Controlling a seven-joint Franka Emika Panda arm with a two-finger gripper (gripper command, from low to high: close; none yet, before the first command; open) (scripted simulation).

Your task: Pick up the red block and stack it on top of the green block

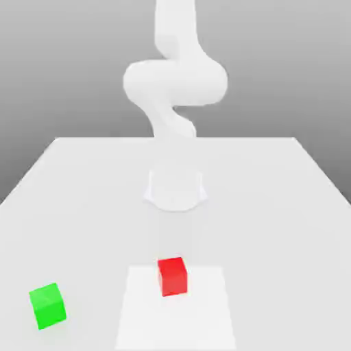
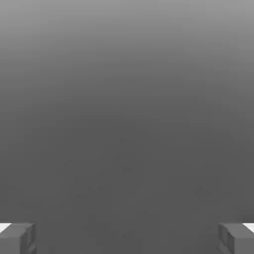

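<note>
pincer [image 2: 127, 239]: one, spread wide, nothing held; red block [image 1: 173, 277]: one, unstacked; my next call, likely: reach down to it.

Exterior view: bright, overexposed. Arm [image 1: 176, 79] and tabletop [image 1: 82, 226] both near white, low contrast; arm base [image 1: 175, 192] almost blends into the table. White patch [image 1: 175, 322] is brighter still, edges readable. Red block [image 1: 173, 277] and green block [image 1: 48, 306] saturated, only mild shading between faces. No clear cast shadows, light direction can't be told. Backdrop [image 1: 41, 68] grades from lighter gray up top to darker gray lower down. Hand view: dim, smooth gray gradient, light to dark, faint mottling. Small white highlights beside the dark gray fingers [image 2: 17, 238].
</note>
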